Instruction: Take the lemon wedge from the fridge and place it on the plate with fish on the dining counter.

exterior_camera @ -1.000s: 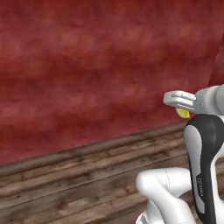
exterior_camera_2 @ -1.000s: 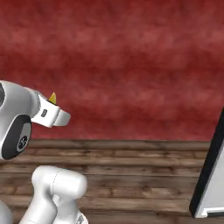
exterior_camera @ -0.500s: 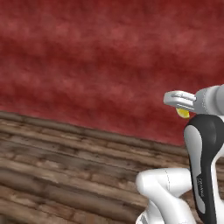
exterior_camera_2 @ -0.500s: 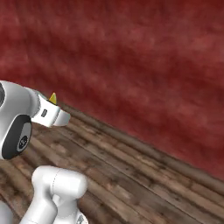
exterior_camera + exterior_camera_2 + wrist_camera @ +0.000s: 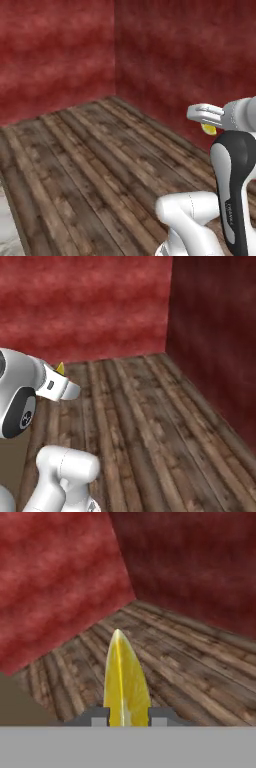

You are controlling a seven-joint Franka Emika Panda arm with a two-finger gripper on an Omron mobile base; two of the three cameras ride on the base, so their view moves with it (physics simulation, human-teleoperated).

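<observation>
Gripper (image 5: 125,719) tight around lemon wedge (image 5: 125,682), above wooden floor (image 5: 200,662).

Place: rendered indoor room corner.
Walls: two mottled dark-red plaster walls (image 5: 60,55) meeting ahead of the gripper (image 5: 125,718).
Floor: worn brown wooden plank floor (image 5: 150,431) below the gripper.

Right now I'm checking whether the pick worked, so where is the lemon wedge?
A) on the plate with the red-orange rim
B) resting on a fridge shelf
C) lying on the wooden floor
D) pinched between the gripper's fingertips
D: in the hand view the lemon wedge stands upright between the two fingertips of the gripper, well above the wooden floor.
</observation>
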